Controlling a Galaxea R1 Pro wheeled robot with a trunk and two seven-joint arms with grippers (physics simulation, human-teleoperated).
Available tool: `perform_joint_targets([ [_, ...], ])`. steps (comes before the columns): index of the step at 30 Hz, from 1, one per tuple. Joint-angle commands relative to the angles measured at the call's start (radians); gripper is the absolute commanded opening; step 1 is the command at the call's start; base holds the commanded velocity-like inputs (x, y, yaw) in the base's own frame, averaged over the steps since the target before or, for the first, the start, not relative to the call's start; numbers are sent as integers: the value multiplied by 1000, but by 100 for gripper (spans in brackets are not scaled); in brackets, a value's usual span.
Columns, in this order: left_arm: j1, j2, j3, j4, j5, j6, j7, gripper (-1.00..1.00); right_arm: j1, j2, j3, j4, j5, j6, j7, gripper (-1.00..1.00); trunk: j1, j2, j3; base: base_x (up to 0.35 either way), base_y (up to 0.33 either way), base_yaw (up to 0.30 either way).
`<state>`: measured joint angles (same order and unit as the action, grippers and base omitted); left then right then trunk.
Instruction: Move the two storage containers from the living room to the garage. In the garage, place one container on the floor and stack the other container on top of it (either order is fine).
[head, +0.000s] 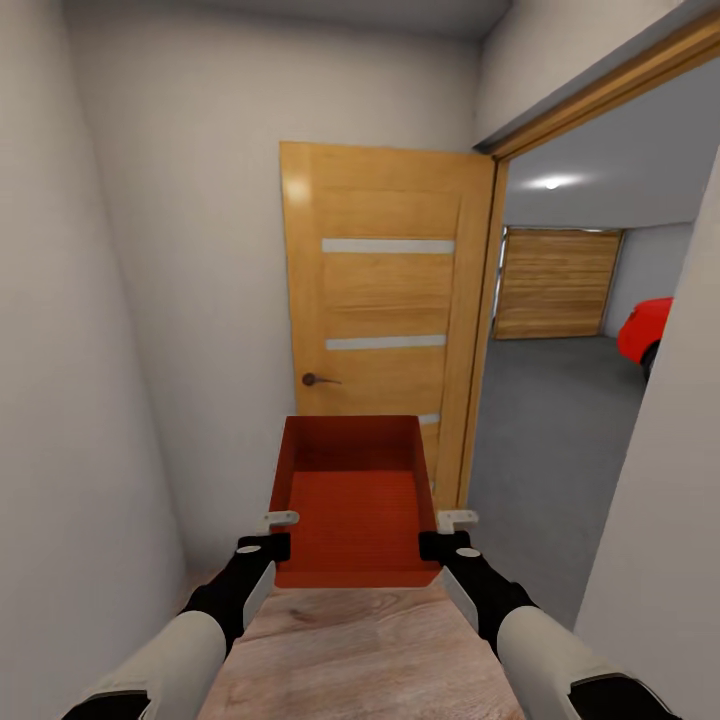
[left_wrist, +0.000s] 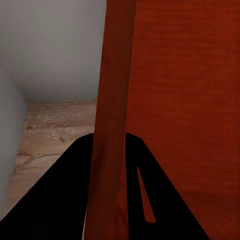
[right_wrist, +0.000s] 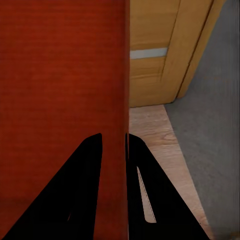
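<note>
One red-orange storage container (head: 355, 490) hangs in front of me above the wood-plank floor, carried between both arms. My left gripper (head: 270, 535) is shut on its left wall (left_wrist: 112, 100), one finger on each side of the wall. On the opposite wall (right_wrist: 126, 75) my right gripper (head: 448, 535) is shut in the same way. Through the doorway at the right lies the garage, with its dark grey floor (head: 550, 440) and part of a red car (head: 645, 330).
I am in a narrow hallway with white walls close on the left (head: 60, 400) and right (head: 660, 520). An open wooden door (head: 385, 310) stands straight ahead, swung against the back wall. A wooden garage door (head: 555, 285) closes the garage's far side.
</note>
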<state>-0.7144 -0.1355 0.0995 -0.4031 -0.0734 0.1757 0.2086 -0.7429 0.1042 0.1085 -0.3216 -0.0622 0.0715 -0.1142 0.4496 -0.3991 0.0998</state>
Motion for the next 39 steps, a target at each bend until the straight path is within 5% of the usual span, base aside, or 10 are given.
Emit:
perform_joint_targets([
  [1, 0, -1, 36, -46, 40, 8, 69, -100, 0, 0, 5, 0, -25, 5, 8, -100, 0, -1, -1, 0, 0, -237],
  [23, 0, -3, 34, -46, 39, 10, 69, -100, 0, -1, 5, 0, -25, 5, 8, -100, 0, -1, 0, 6, 7, -219],
  [39, 0, -3, 34, -46, 40, 10, 62, -100, 0, 0, 5, 0, -25, 8, 8, -100, 0, -1, 1, 182, 246, -42],
])
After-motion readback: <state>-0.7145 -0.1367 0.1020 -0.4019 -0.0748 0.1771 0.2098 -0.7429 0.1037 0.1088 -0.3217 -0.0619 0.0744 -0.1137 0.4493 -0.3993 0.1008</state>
